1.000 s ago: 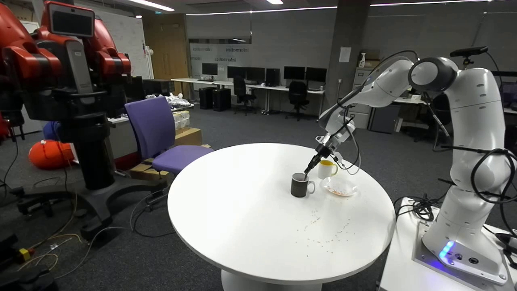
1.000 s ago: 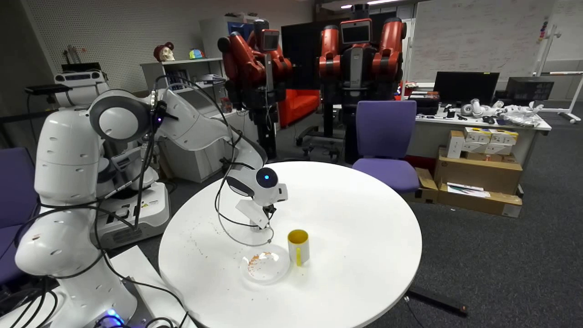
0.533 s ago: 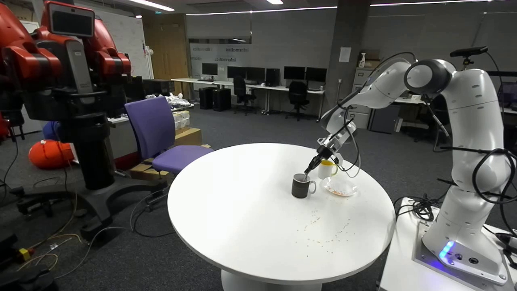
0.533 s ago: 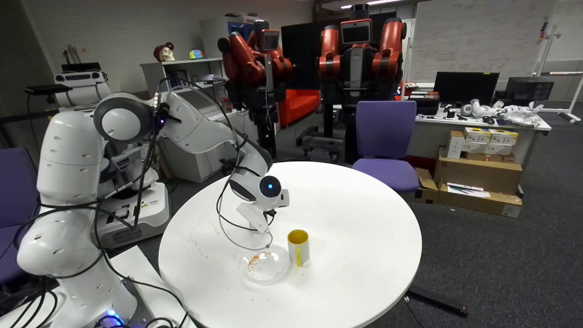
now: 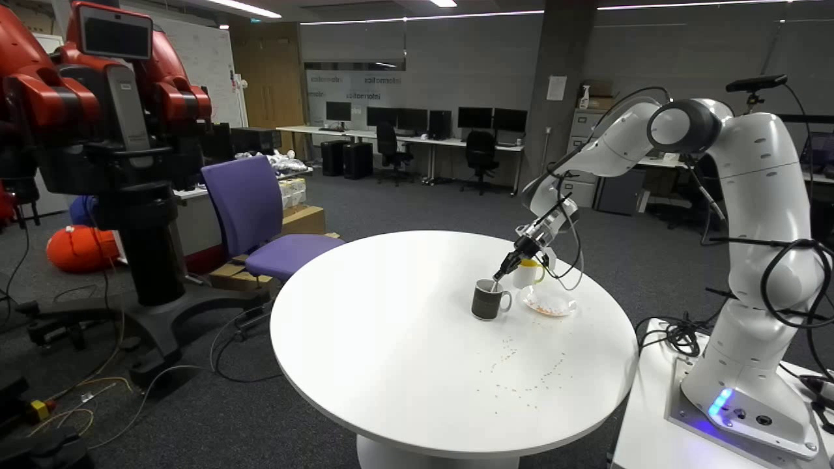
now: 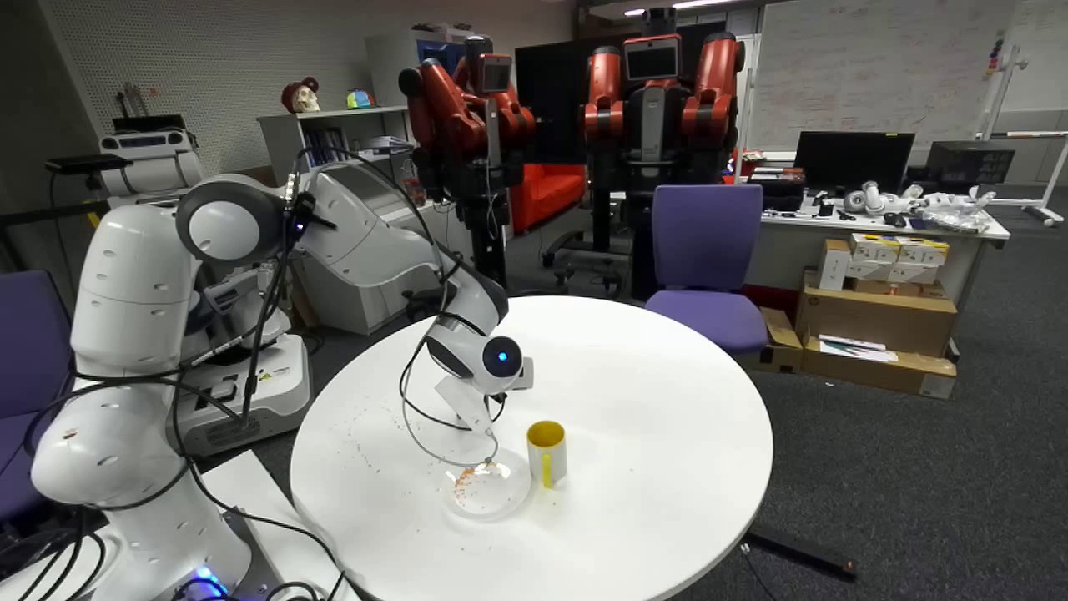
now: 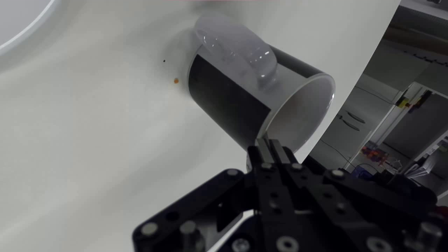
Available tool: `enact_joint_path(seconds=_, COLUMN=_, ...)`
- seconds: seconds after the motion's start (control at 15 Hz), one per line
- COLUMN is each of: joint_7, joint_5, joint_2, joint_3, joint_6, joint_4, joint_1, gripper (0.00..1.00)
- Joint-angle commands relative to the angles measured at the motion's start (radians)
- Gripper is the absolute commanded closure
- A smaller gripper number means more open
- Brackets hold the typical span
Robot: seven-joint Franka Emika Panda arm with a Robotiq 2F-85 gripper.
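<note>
Wrist view: dk mug [image 7: 238,99], hidden by arm [image 6: 359,242] in an ext. view, w/ tool [image 7: 268,143] at rim, jaws together.

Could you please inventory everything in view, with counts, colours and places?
table: 1, white, centre of both exterior views
plate: 1, pale, on the table
small bits: many, some orange, on plate and table
dark mug: 1, dark with pale handle, on the table
yellow mug: 1, yellow and white, beside the plate
purple chairs: 2, purple, by the table and at an exterior view's left edge
red robots: 2, red and black, background
monitors: several, black, background
cardboard boxes: several, brown, beside a purple chair
skull: 1, pale with red cap, background
sofa: 1, red, background
whiteboard: at least 1, white, background
robot arm: 1, white, beside the table
gripper: 1, black, shut, at the dark mug's rim
</note>
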Motion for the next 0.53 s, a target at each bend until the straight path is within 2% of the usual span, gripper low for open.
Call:
enact_joint_path(seconds=0.0, joint_7=-0.015, joint_5=0.022, joint_2=0.018, joint_3=-0.037, joint_6=-0.053, joint_4=0.028, joint_1=0.023, gripper=0.99)
enact_joint_path(seconds=0.47, joint_7=0.024, joint_5=-0.017, joint_2=0.008, joint_3=-0.055, joint_6=-0.070, joint_4=0.059, joint_1=0.049, gripper=0.99)
